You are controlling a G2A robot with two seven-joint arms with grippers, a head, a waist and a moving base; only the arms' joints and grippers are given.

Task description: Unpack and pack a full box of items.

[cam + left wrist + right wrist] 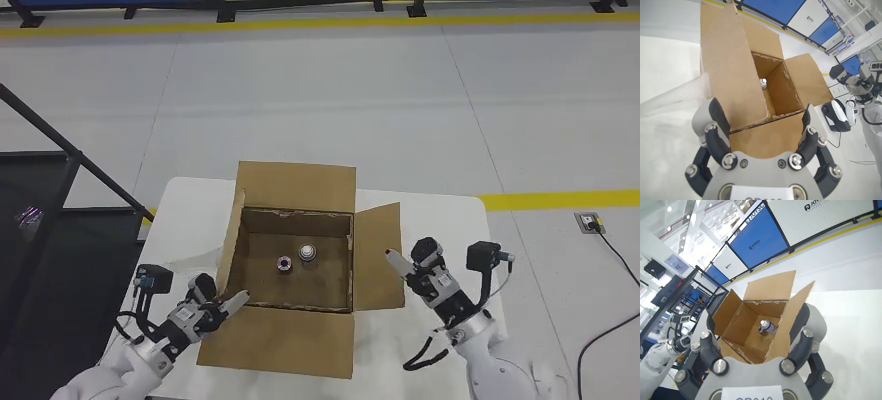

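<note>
Around the box (300, 185) on the table (195, 215), left gripper (220, 293) spread wide, empty, at its near-left corner, right gripper (411, 254) spread wide, empty, beside its right flap, spray can (308, 253) and small dark cylinder (284, 264) inside, apart from both.

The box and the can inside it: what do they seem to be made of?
The box looks like corrugated cardboard, matte brown; its torn rim shows fluted layers. The can is probably metal, judging by its silvery shoulder, with a white, likely plastic nozzle; a blue and white label hides the body, so this stays a guess.
</note>
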